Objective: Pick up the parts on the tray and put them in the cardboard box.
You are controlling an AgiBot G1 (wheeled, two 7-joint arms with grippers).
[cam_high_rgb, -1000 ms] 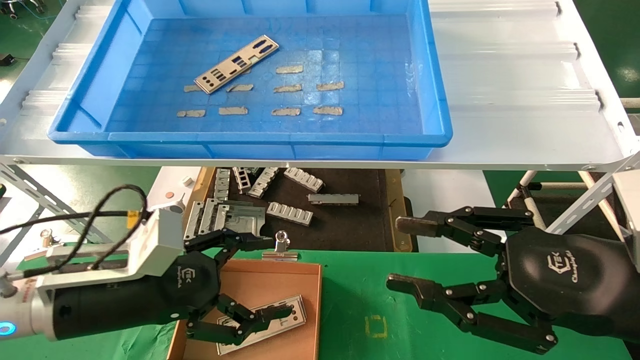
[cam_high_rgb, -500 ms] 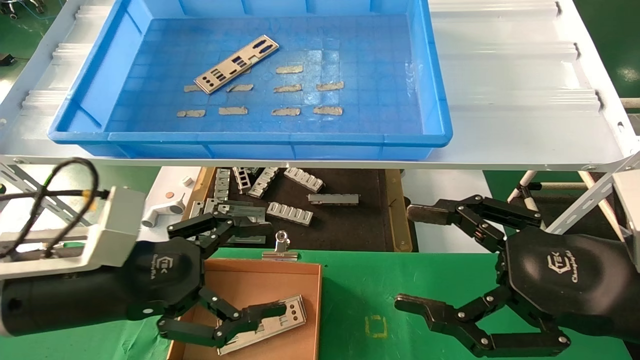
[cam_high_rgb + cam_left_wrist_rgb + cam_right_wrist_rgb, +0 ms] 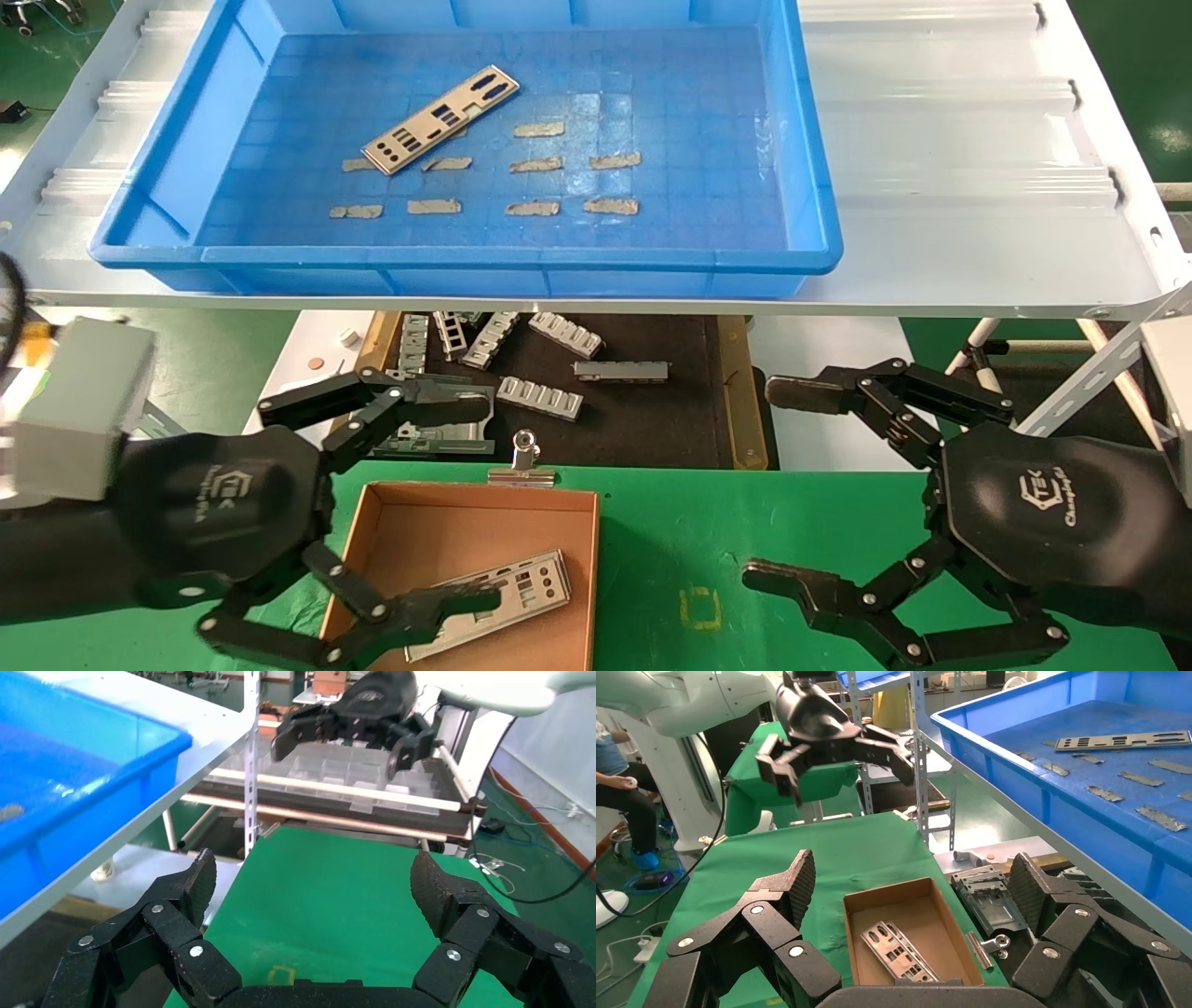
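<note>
One silvery punched part (image 3: 440, 119) lies slanted on the floor of the blue tray (image 3: 466, 258), toward its far left; it also shows in the right wrist view (image 3: 1123, 740). Another part (image 3: 498, 601) (image 3: 898, 952) lies flat in the cardboard box (image 3: 484, 492) (image 3: 891, 890). My left gripper (image 3: 470, 503) (image 3: 315, 881) stands open at the box's left side with nothing held; its lower finger reaches over the near end of that part. My right gripper (image 3: 775, 483) (image 3: 912, 881) hangs open and empty over the green cloth, right of the box.
The tray sits on a white shelf (image 3: 931, 186) above the table. Tan tape strips (image 3: 535, 168) dot the tray floor. Below the shelf, a dark mat (image 3: 643, 410) holds several grey ribbed pieces. A binder clip (image 3: 524, 461) is on the green cloth's edge, just beyond the box.
My left gripper has drawn back to the left, open, leaving the part flat in the box. My right gripper has spread its fingers wider.
</note>
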